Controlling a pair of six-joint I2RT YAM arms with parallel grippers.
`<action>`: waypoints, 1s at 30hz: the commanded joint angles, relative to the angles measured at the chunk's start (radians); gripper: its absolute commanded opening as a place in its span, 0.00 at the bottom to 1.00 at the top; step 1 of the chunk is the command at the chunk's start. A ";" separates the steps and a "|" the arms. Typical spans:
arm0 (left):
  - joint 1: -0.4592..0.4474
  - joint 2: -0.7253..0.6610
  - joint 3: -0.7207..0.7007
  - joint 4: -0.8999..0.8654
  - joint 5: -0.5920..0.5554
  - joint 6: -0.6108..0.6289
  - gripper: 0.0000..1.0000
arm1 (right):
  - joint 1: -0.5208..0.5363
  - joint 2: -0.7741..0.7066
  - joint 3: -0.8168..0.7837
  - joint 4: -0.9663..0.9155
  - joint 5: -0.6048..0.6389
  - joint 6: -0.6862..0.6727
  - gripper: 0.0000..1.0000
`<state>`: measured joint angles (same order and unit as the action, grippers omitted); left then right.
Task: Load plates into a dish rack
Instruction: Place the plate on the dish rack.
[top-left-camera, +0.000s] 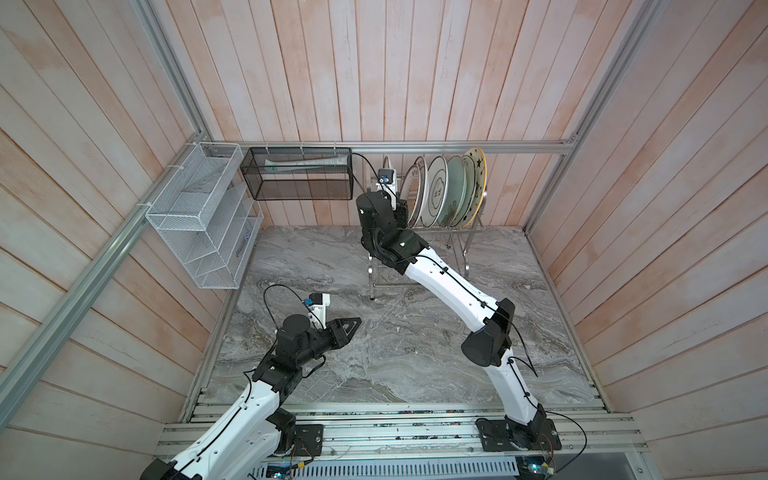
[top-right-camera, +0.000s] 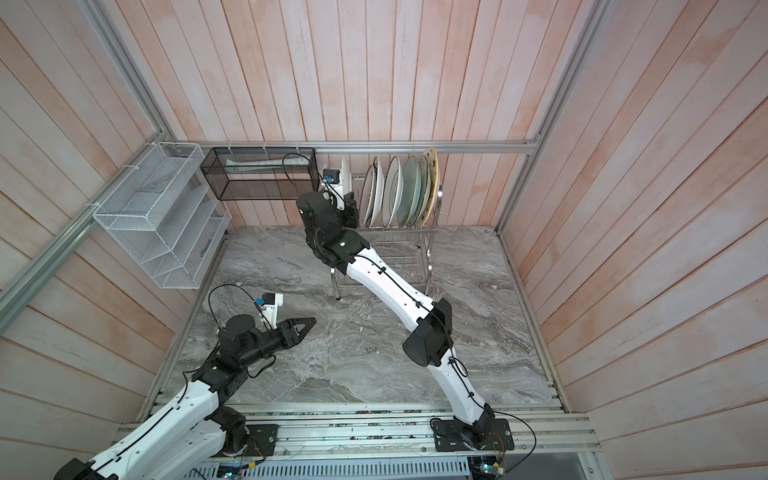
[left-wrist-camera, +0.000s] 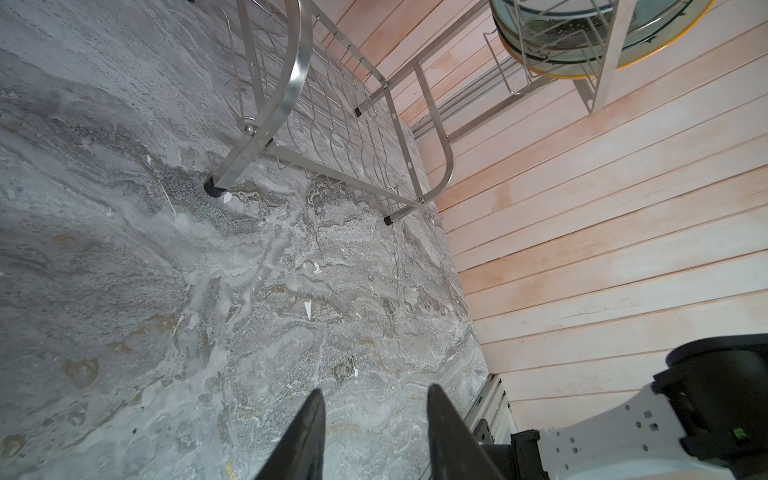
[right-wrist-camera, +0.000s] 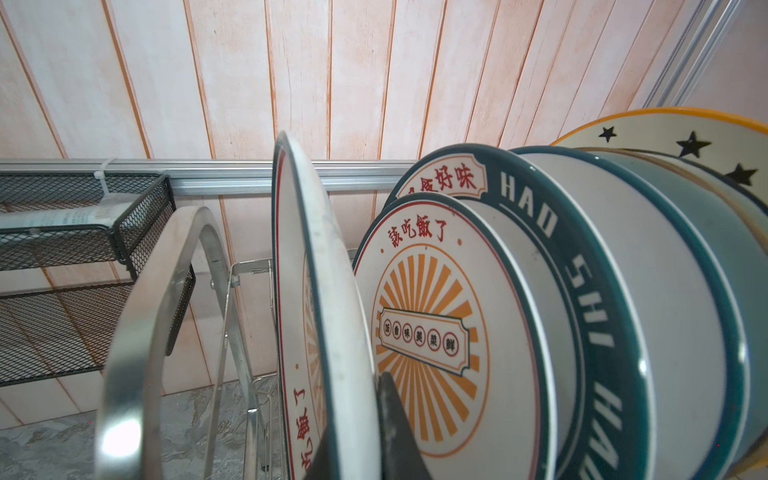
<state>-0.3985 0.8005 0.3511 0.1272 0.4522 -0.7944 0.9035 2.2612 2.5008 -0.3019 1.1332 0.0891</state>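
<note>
The steel dish rack (top-left-camera: 469, 249) (top-right-camera: 428, 249) stands at the back of the marble table. Several plates (top-left-camera: 440, 191) (top-right-camera: 399, 191) stand on edge in its upper tier. In the right wrist view, an orange sunburst plate (right-wrist-camera: 316, 249) stands edge-on at the left end of the row, beside a second sunburst plate (right-wrist-camera: 432, 332), a green-lettered plate (right-wrist-camera: 582, 270) and a black-starred plate (right-wrist-camera: 690, 141). My right gripper (right-wrist-camera: 353, 415) (top-left-camera: 401, 214) is shut on the end plate's rim, one finger on each face. My left gripper (left-wrist-camera: 375, 390) (top-left-camera: 353, 324) hangs open and empty over bare marble.
A black mesh basket (top-left-camera: 299, 178) and a white mesh organizer (top-left-camera: 203, 220) hang on the walls left of the rack. The rack's arched handle (right-wrist-camera: 166, 291) is close beside the gripped plate. The right forearm (top-left-camera: 449, 282) crosses in front of the rack's lower tier (left-wrist-camera: 353, 137).
</note>
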 joint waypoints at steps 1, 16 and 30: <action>-0.003 -0.016 -0.017 0.014 0.008 -0.002 0.43 | 0.008 0.007 0.001 0.010 -0.009 0.023 0.19; -0.003 -0.022 -0.014 0.006 -0.005 -0.003 0.48 | -0.001 -0.033 -0.015 0.110 -0.010 -0.077 0.32; -0.003 -0.014 -0.012 -0.001 -0.023 -0.009 0.51 | -0.020 -0.075 -0.025 0.260 -0.061 -0.234 0.43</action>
<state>-0.3985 0.7906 0.3511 0.1265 0.4404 -0.7979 0.8967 2.2433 2.4832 -0.0921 1.0969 -0.1089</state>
